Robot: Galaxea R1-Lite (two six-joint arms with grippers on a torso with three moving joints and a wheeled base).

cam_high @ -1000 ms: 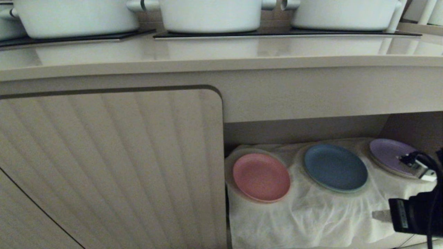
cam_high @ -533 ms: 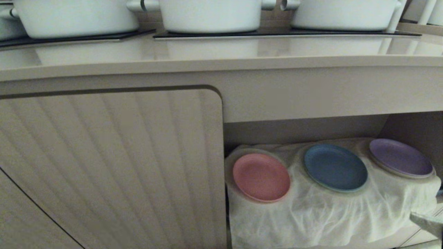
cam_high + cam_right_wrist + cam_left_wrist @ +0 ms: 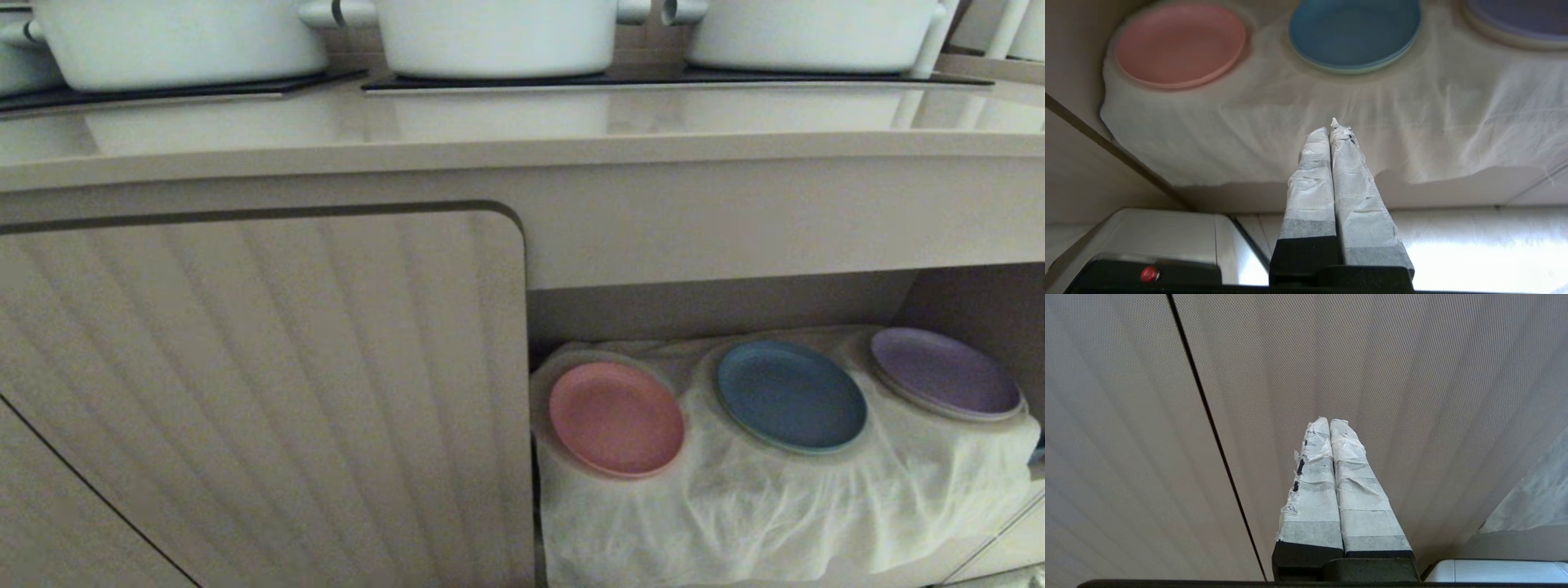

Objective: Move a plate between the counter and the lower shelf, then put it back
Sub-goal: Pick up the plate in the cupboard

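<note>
The pink plate [image 3: 616,418] lies on the white cloth [image 3: 775,506] in the lower shelf [image 3: 718,306]. Both end effectors, left [image 3: 1329,421] and right [image 3: 1331,127], are closed and empty, unseen from the head. The pots [image 3: 498,33] on the tabletop [image 3: 490,122] are cut off.

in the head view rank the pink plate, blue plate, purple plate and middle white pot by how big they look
1. middle white pot, largest though cut off by the frame's top edge
2. blue plate and pink plate: look about alike, not ranked
3. purple plate, smaller than those two
</note>
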